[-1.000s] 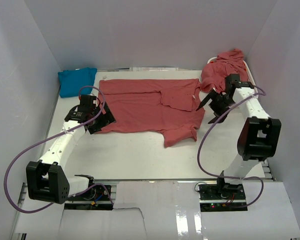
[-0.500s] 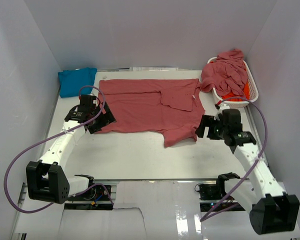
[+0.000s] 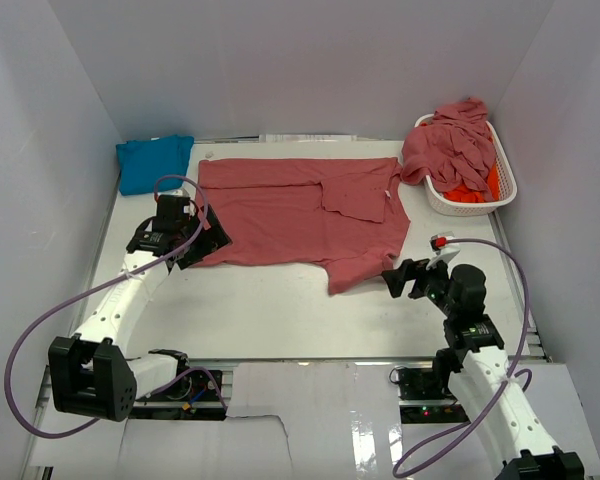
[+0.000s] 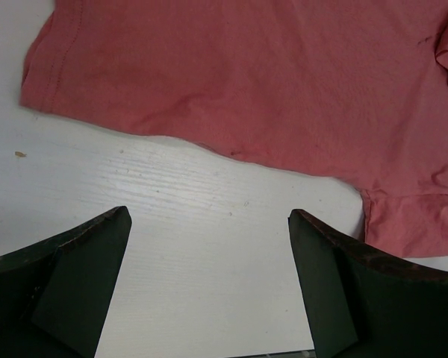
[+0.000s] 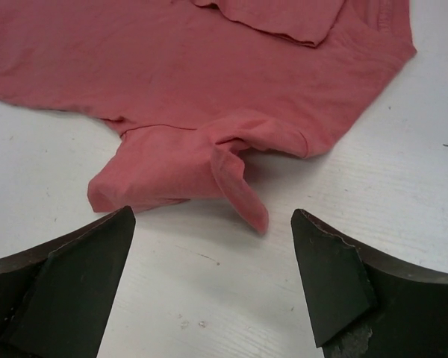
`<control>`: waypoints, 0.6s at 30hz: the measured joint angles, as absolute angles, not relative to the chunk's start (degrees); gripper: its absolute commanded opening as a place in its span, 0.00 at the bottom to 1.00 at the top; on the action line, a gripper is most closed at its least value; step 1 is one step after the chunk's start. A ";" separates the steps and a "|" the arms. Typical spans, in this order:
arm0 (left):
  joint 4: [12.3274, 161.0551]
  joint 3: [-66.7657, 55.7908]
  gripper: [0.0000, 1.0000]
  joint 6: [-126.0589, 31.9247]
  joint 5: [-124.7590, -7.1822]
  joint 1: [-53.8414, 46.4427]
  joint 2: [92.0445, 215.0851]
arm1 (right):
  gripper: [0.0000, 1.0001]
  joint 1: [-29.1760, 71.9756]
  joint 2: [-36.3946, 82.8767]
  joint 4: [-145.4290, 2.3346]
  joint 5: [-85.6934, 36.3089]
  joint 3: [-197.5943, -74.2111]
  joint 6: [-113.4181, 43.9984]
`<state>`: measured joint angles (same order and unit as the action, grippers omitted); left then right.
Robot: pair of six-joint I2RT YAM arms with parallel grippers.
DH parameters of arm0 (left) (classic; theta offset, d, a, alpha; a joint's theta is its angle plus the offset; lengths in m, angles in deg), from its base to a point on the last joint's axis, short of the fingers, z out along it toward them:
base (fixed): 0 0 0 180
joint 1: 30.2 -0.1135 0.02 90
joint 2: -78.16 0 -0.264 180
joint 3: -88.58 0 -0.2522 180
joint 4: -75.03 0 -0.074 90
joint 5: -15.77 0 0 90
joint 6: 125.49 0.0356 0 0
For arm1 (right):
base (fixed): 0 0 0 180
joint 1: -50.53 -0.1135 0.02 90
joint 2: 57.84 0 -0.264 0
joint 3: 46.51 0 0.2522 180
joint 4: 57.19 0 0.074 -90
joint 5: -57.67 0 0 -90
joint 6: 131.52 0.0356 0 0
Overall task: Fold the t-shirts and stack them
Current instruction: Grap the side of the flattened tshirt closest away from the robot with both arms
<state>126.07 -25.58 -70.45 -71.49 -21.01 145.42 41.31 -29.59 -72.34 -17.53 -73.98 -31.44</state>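
The right gripper, its dark wedge-shaped fingers spread wide and holding nothing, hovers just near of the rumpled short sleeve at the near right corner of the spread rose-red t-shirt, where the soft matte cotton is folded into a small flap. The left gripper, equally wide and empty, sits at the shirt's near left hem over the white, faintly grained table. Far left lies a folded turquoise t-shirt. Far right, a white slatted basket holds heaped rose-red t-shirts over an orange t-shirt.
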 measured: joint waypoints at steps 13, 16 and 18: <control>122.79 -26.46 0.98 -69.35 -71.53 -20.99 143.46 | 0.72 40.70 -16.04 -73.80 -14.64 -78.27 -34.72; 122.73 -26.61 0.98 -68.92 -71.20 -20.99 143.17 | 0.73 40.09 -12.72 -75.84 -15.41 -82.20 -36.14; 122.68 -26.61 0.98 -68.66 -71.16 -20.99 143.17 | 0.73 39.83 -11.51 -76.49 -15.86 -83.38 -37.08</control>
